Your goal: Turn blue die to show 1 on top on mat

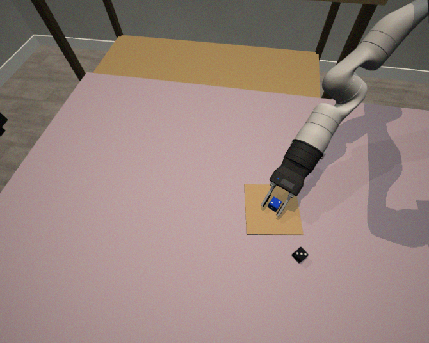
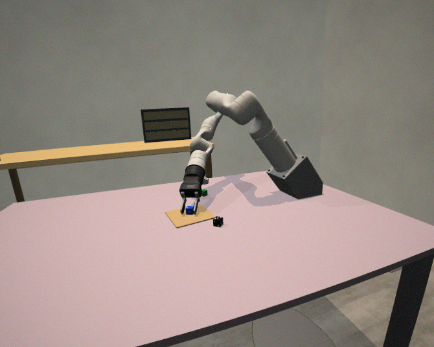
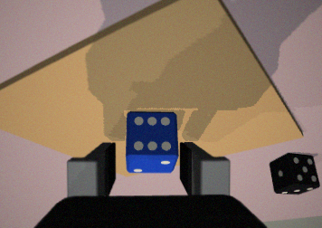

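Observation:
The blue die (image 1: 275,203) (image 2: 189,210) (image 3: 151,141) sits on the tan mat (image 1: 255,224) (image 2: 178,221) (image 3: 45,103). Its top shows 2, and its 6 side faces the wrist camera. My gripper (image 1: 271,210) (image 2: 188,213) (image 3: 147,161) is open, tilted low over the mat, with one finger on each side of the die. A gap shows on both sides in the wrist view. The mat lies flat. The black die (image 1: 299,255) (image 2: 217,221) (image 3: 295,173) stands off the mat with 3 on top. The green die (image 2: 204,193) is partly behind the gripper; its top number is too small to read.
The pink table (image 1: 133,221) (image 2: 135,279) bears the mat and dice. The black die is just beyond a mat corner. The green die is hidden in the top view. The arm's dark base (image 2: 297,179) stands at the table's back right in the exterior view.

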Available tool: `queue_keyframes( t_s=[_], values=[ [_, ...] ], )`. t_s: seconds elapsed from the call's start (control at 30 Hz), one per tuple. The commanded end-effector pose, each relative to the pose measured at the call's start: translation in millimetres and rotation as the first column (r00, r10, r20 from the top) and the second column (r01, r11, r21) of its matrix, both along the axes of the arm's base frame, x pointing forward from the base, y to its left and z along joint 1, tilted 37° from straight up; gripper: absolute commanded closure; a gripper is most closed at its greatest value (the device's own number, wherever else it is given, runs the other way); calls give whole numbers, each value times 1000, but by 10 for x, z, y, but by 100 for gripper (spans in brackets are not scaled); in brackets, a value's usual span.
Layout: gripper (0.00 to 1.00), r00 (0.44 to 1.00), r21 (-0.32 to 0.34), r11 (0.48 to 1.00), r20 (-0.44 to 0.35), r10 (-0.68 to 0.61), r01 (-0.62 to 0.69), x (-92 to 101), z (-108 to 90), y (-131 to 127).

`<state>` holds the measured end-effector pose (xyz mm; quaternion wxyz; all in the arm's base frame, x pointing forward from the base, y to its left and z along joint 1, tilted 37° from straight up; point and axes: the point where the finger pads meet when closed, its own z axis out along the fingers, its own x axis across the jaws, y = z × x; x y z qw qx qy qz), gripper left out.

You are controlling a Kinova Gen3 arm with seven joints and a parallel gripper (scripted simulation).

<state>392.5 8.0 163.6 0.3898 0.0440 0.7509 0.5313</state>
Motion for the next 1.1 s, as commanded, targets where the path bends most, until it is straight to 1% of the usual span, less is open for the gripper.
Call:
queue_keyframes(
  t_s=[0.0, 0.9, 1.07],
  values=[
    [21, 1000, 0, 1000, 0, 0, 0, -2, 3, 0],
    [21, 1000, 0, 1000, 0, 0, 0, -4, 3, -2],
    [21, 1000, 0, 1000, 0, 0, 0, -51, 13, -59]
  ],
)
